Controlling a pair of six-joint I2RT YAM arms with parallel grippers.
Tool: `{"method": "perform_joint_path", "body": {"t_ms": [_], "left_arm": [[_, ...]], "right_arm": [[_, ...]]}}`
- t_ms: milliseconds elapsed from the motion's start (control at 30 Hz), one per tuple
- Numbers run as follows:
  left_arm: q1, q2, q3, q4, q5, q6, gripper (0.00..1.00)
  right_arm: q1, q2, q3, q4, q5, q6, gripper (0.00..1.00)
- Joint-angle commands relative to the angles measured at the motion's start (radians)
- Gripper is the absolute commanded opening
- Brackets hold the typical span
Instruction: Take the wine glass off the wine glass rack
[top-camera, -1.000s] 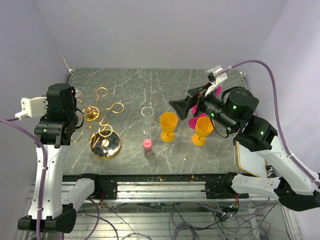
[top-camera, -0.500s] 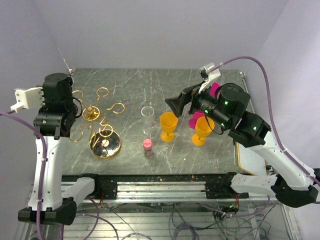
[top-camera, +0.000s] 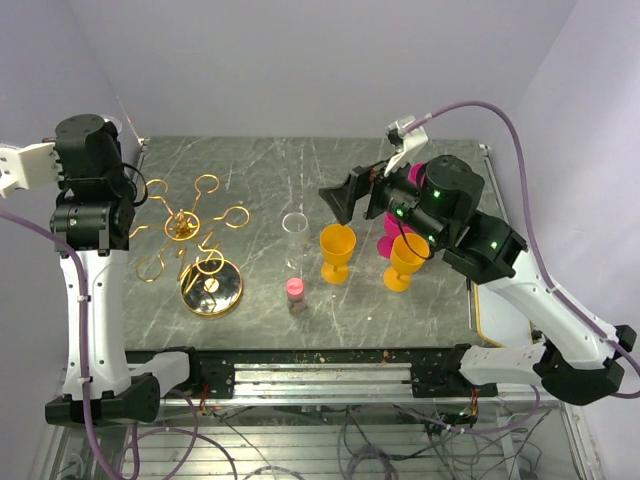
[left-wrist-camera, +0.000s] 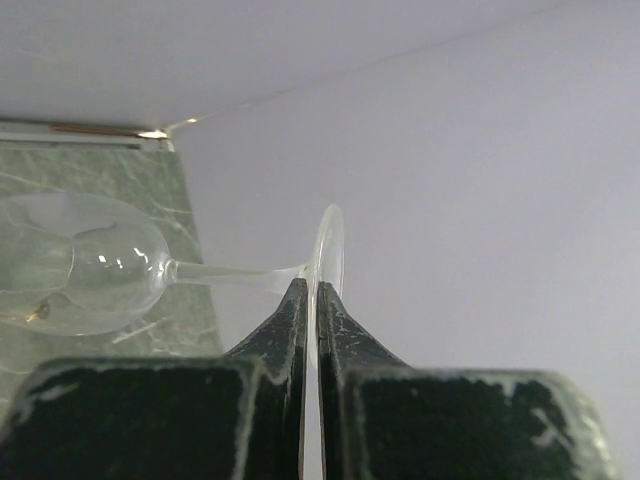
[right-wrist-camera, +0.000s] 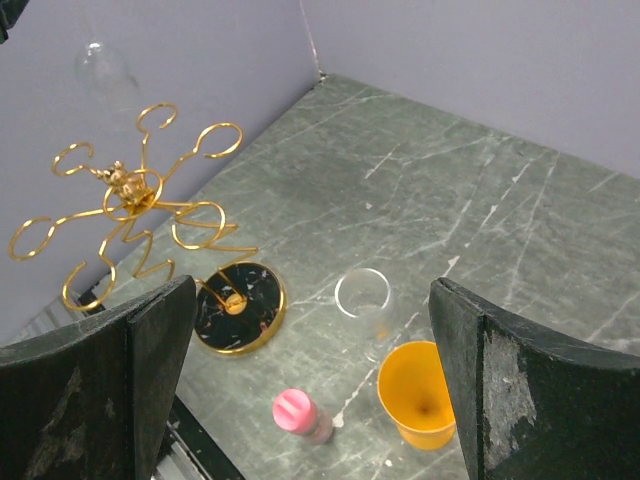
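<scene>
The glass (left-wrist-camera: 100, 265) is off the rack (top-camera: 180, 228): my left gripper (left-wrist-camera: 310, 300) is pinched nearly shut on the thin edge of its foot, with the stem and bowl sticking out sideways across the wrist view. From the right wrist I can see the bowl up in the air by the left wall, above and apart from the rack's curled arms, and touching none of them. The rack stands upright on its round base at the left of the table (top-camera: 300, 165), and I see no other glass hanging on it. So I judge the lifting-off itself as done. What is left, I think, is to bring the glass down and stand it somewhere safe, and a grip on the foot's rim alone looks easy to lose. My right gripper (top-camera: 335, 203) hangs spread wide over the middle of the table, holding nothing. Below it stand a clear tumbler (top-camera: 294, 222), two orange goblets (top-camera: 337, 250) with something pink (top-camera: 385, 243) behind them, and a small pink-capped bottle (top-camera: 296, 293) nearer me. The table is dark grey-green marble with pale veins, closed in by plain pale walls on three sides.
</scene>
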Motion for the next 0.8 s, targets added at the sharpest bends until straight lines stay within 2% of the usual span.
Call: {"method": "perform_joint_path", "body": {"t_ms": [0,200,367,467,633,767], "left_arm": [[0.021,0.007,0.084,0.132,0.142,0.012,0.07],[0.022,0.026,0.148,0.188,0.413,-0.040,0.07],[0.023,0.009,0.142,0.248,0.648,-0.100,0.07],[0.024,-0.019,0.072,0.390,0.799,-0.166,0.07],[0.023,-0.049,-0.073,0.721,1.051,-0.347,0.07],[0.023,-0.072,-0.183,0.964,1.153,-0.474,0.07]], "right_arm": [[-0.016,0.053,0.046,0.057,-0.048,0.030,1.00],[-0.100,0.123,0.097,0.125,-0.214,0.095,1.00],[-0.243,0.174,0.096,0.252,-0.475,0.215,1.00],[-0.281,0.202,0.093,0.326,-0.559,0.265,1.00],[-0.319,0.240,0.067,0.484,-0.689,0.366,1.00],[-0.347,0.280,0.054,0.628,-0.776,0.441,1.00]]}}
